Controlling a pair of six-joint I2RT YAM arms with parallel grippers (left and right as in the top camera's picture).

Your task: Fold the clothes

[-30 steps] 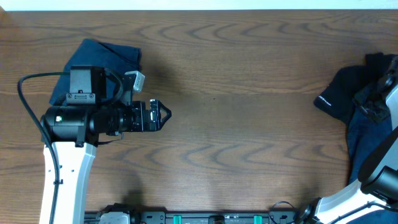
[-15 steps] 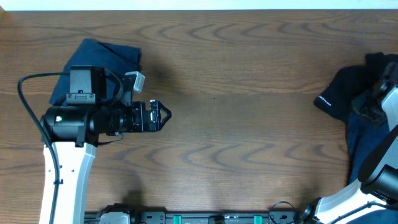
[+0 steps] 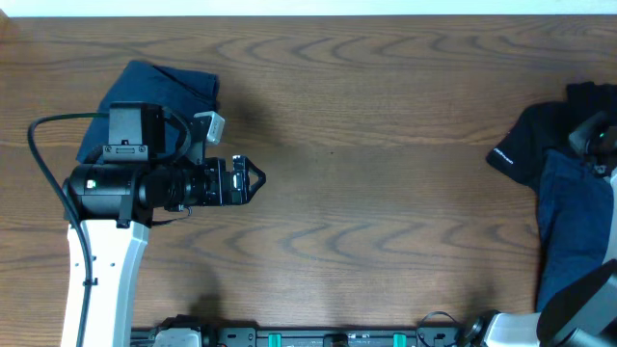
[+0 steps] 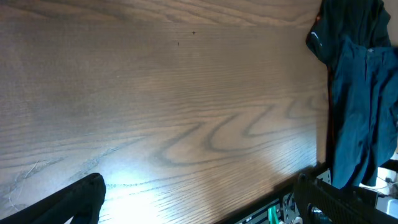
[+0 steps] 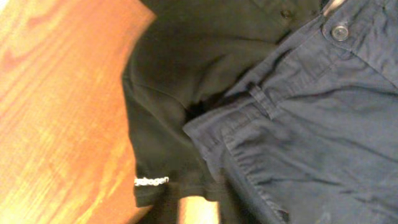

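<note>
Here's the left end effector hanging wide open over the wooden surface, nothing in it, just beside a folded blue garment at far left. At the right edge the navy shorts drape over a black garment, with the right end effector at their waistband; whether it is gripping, I can't tell. Looks like the pick-up step, and the next move calls for dragging the shorts to mid-surface and spreading them flat.

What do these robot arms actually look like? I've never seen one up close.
The left arm has a white lower tube, then chunky black joint housings with a small green light, a black cable looping alongside, and a pale box. The left gripper is black with two fingers. The right arm shows only white and dark pieces at the edge.
</note>
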